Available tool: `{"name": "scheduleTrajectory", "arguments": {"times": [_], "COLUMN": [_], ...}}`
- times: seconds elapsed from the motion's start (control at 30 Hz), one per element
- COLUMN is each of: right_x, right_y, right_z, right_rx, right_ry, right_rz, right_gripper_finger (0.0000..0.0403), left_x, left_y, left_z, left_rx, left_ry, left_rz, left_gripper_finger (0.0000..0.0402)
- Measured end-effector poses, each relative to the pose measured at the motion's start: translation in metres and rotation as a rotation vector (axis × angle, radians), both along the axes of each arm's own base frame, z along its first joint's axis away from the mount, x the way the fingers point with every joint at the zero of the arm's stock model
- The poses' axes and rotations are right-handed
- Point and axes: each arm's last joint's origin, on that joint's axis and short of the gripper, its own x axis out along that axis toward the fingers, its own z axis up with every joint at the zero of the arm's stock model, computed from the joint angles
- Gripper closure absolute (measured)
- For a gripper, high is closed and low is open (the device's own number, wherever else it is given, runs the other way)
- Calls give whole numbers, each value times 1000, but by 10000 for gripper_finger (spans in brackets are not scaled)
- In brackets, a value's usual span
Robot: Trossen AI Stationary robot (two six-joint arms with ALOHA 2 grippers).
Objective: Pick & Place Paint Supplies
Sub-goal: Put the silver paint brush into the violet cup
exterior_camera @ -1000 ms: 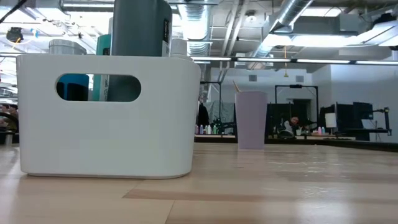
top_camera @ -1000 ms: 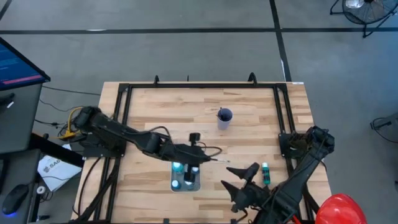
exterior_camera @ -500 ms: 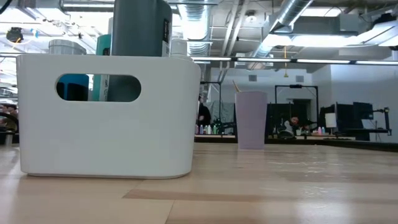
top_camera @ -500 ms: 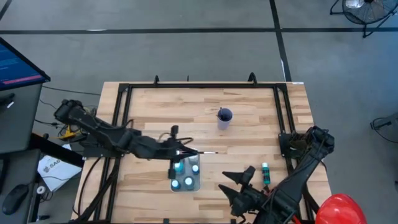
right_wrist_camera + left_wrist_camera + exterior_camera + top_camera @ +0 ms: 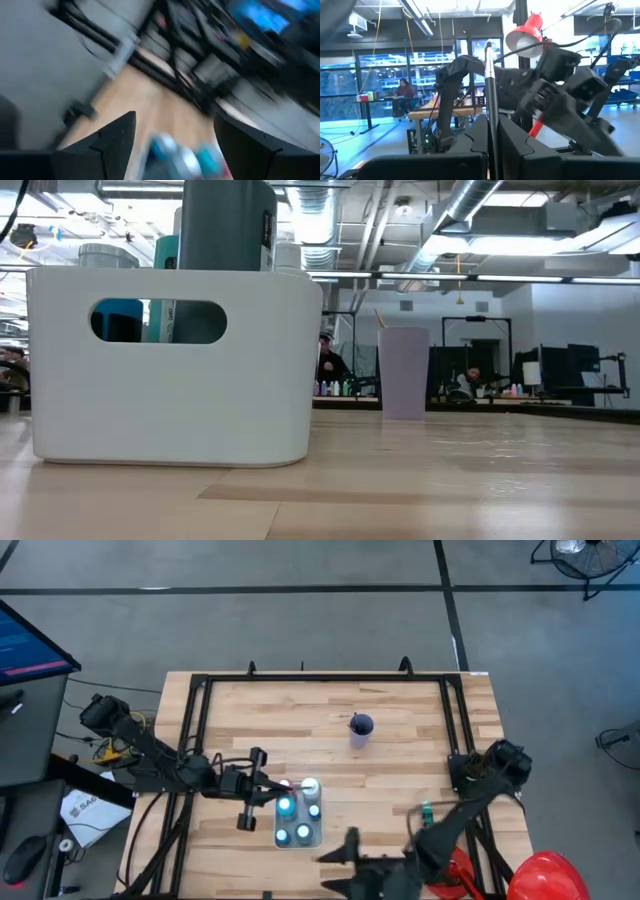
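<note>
Brush (image 5: 489, 95) upright, pinched between closed left fingers (image 5: 481, 142); right fingers (image 5: 117, 135) spread, apparently empty.

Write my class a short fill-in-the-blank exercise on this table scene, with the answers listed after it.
1. The left gripper is shut on a thin ____.
2. The paint bottles stand inside a white ____.
3. The purple cup stands on the ____ table.
4. The right gripper has its fingers ____.

Answers: brush; bin; wooden; open
</note>
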Motion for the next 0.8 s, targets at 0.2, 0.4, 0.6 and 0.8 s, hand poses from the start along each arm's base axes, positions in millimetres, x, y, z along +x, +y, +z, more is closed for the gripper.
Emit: {"name": "scheduleTrajectory", "arguments": {"times": [0.2,0.4,0.6,0.8], "right_x": [25,14,-5,20], "right_y": [-31,-94,-161,-187], "right_z": [-5,14,1,-11], "right_rx": [135,429,589,756], "right_ry": [-164,-436,-763,-839], "right_rz": [11,162,259,252], "right_gripper_finger": [143,143,143,143], "left_x": [-9,-21,-25,-14], "left_y": [-6,-20,-23,-24], "left_z": [1,7,11,5], "left_rx": [7,72,57,43], "left_ry": [-47,-124,-175,-253], "left_rz": [-29,-66,-110,-136], "left_gripper_finger": [396,396,396,396]}}
